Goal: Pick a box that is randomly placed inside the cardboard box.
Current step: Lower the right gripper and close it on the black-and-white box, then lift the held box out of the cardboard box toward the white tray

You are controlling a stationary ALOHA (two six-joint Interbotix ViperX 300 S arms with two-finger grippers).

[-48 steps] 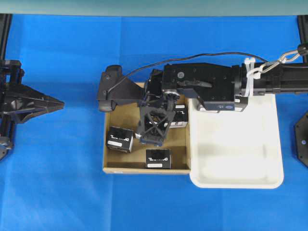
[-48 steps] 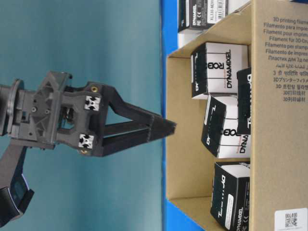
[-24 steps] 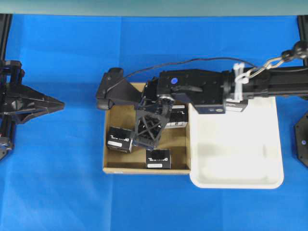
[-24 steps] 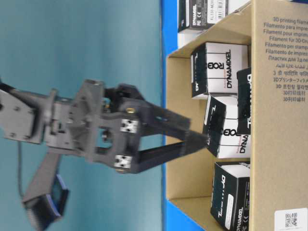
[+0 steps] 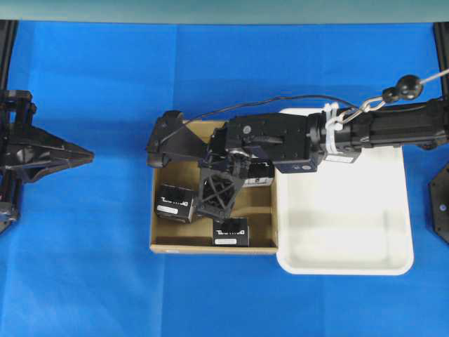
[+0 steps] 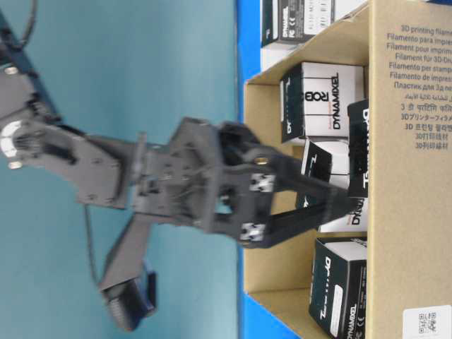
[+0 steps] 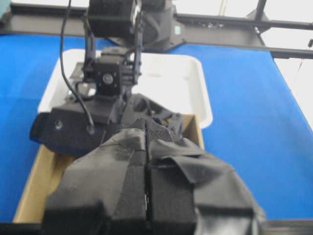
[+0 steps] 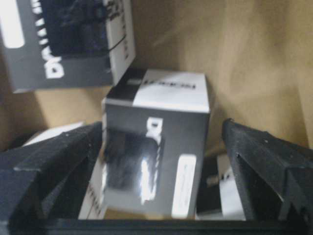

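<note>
Now | cardboard box (image 5: pixel 163 240): black cartons | right claw (image 8: pixel 161 161) spread, straddling box (image 8: pixel 156 161)

the right gripper (image 6: pixel 332 212) reaches from the left into the cardboard box (image 6: pixel 409 176), its two fingers (image 6: pixel 321 189) spread apart with the tips over a black-and-white box (image 6: pixel 328 159) in the middle of the row; contact cannot be confirmed. other dynamixel-lettered cartons stand above (image 6: pixel 321 99) and below (image 6: pixel 339 296) it inside the same brown walls. one more carton (image 6: pixel 296 18) sits beyond the box's far wall, at the top edge.
</note>
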